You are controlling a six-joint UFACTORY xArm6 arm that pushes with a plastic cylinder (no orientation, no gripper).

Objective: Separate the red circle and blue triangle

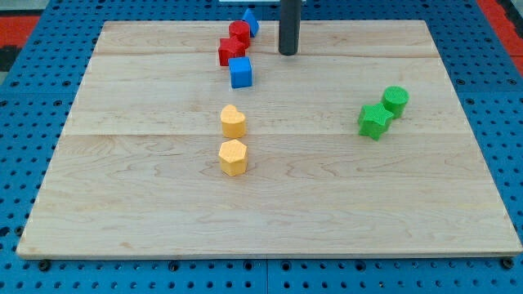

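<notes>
Near the bench's (122, 188) top edge, red circle (239, 32) touches blue triangle (250, 21); my tip (288, 52) stands just right of them, apart. No gripper here, only a rod. Approach step, I judge: next, wedge between them and push the triangle away.

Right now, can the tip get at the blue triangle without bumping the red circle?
Probably yes. My tip sits to the view's right of the blue triangle, with bare board between them. The red circle touches the triangle's far, left side, so it isn't in the way.
</notes>
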